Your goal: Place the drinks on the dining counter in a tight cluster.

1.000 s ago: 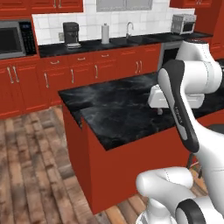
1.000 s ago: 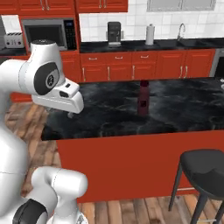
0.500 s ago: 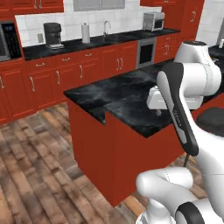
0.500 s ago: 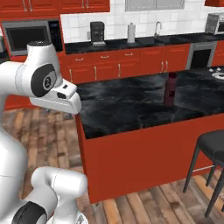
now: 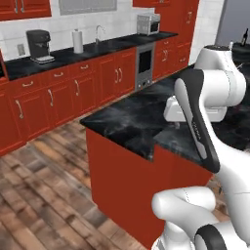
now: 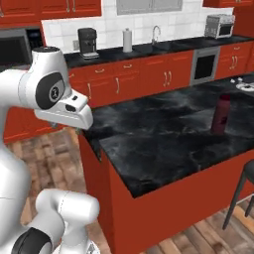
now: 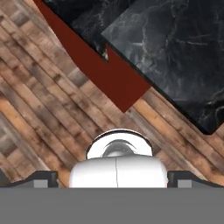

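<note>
maroon bottle (image 6: 221, 114) stands upright on the dining counter (image 6: 163, 149), toward its far right side, well apart from the arm. the gripper (image 7: 112, 178) looks down over the counter's corner and the wood floor (image 7: 39, 96), its fingers spread wide and holding nothing. the robot would do best to close in first, then approach the bottle level at mid-body.

base views flank counter (image 6: 163, 149), hand view downward
</note>
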Tool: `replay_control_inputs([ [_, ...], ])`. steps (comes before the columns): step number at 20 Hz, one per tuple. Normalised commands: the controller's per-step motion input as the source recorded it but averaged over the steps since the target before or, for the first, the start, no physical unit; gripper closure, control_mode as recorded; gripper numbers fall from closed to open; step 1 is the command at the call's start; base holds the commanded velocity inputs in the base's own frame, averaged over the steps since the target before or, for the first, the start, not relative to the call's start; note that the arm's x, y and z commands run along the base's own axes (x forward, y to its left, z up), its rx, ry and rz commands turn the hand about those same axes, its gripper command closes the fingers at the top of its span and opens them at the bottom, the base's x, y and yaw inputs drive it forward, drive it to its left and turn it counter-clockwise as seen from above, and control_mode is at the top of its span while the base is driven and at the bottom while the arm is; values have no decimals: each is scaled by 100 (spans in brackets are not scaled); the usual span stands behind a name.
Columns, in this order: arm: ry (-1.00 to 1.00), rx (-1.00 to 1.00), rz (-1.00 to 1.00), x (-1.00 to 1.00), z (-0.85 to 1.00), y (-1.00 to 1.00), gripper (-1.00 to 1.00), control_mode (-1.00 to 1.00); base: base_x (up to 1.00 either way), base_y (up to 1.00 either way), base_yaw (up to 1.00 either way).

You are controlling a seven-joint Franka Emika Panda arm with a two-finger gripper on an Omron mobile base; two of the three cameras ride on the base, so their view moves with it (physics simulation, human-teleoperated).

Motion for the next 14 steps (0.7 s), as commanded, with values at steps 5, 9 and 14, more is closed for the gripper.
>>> replay_control_inputs([
  [5,0,0,0,0,0,0,-100,100,46,100,-39],
  [9,0,0,0,0,0,0,-100,100,45,100,-39],
  [14,0,0,0,0,0,0,-100,100,54,100,-38],
])
